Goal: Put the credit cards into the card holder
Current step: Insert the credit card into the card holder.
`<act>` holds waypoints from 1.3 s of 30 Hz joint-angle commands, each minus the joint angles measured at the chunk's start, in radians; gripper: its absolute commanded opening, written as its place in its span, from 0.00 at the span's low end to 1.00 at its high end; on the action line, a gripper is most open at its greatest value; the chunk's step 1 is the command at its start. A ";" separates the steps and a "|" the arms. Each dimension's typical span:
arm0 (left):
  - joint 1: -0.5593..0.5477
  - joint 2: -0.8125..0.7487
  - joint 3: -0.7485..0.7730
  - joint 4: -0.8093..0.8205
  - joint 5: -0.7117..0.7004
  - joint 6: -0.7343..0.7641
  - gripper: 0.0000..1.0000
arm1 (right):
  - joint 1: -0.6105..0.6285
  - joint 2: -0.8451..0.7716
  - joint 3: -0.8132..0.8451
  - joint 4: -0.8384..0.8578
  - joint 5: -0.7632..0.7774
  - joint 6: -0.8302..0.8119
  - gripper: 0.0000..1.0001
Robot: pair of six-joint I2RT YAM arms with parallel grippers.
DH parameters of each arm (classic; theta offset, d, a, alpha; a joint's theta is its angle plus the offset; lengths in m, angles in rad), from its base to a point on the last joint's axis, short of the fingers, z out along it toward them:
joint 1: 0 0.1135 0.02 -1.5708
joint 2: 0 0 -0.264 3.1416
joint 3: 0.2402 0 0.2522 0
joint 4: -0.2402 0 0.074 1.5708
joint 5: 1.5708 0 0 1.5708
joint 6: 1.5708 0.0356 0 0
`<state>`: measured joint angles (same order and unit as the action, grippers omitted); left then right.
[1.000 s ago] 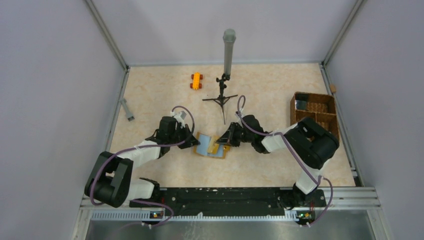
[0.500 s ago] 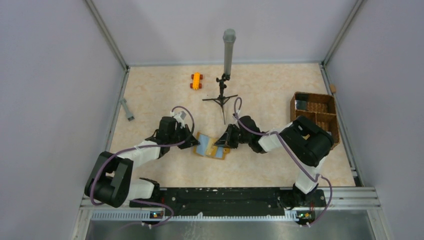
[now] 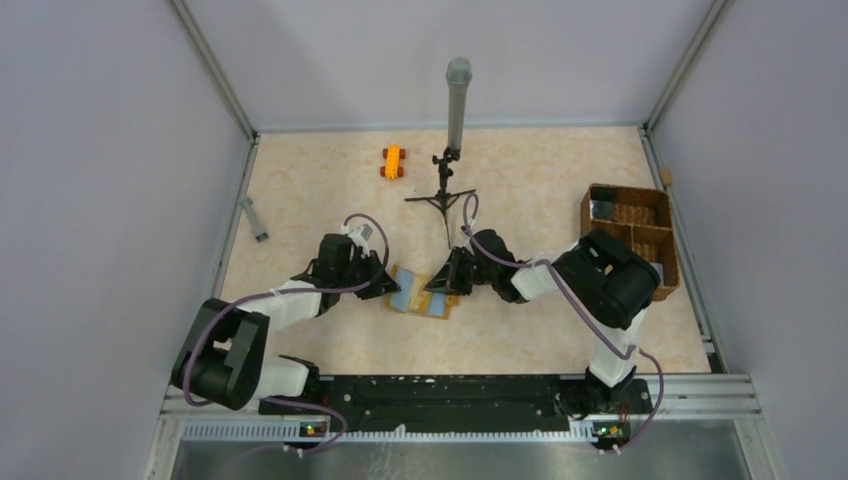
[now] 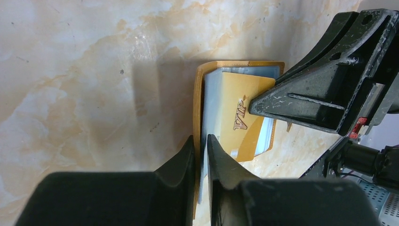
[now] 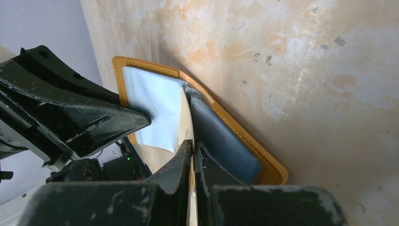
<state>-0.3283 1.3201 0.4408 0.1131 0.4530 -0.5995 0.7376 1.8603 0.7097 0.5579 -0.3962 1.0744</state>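
One mustard-orange flat folding wallet (image 3: 415, 297), lying open around mid-bench, somewhat nearer the near edge than the far, between two grippers. One glossy gold card (image 4: 240, 106) lettered "VIP", tilted over the wallet's inner face, taken by its edge in the right gripper (image 5: 194, 146), fingers pressed together on it. Pale blue and silvery panels inside the wallet: card or pocket, not distinguishable; cards confirmed, one only. Left gripper (image 4: 200, 138) astride the wallet's left border, fingers a narrow slit apart with the orange edge between them; clamped or merely alongside, cannot tell.

Elsewhere on the marbled beige bench (image 3: 320, 190):
- One small orange toy car (image 3: 392, 161) with dark red wheels, toward the far edge, left of centre.
- One black tripod (image 3: 445, 192) bearing an upright grey tube, at far centre.
- One brown wicker basket (image 3: 587, 212) with compartments, against the right edge, partly hidden by the right arm.
- One short grey bar (image 3: 254, 219), by the left edge.
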 commanded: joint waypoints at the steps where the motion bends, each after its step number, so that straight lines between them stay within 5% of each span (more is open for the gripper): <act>1: 0.000 0.013 -0.006 0.058 0.056 0.000 0.15 | 0.022 0.042 0.025 -0.050 0.033 -0.016 0.00; 16: 0.012 0.027 -0.016 0.097 0.084 -0.002 0.00 | 0.022 0.027 0.038 -0.196 0.035 -0.061 0.00; 39: 0.025 0.063 -0.020 0.156 0.213 0.012 0.06 | 0.023 0.105 0.102 -0.221 0.004 -0.078 0.00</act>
<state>-0.2901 1.3613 0.4149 0.1974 0.5720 -0.5762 0.7376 1.8973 0.7948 0.4408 -0.4389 1.0401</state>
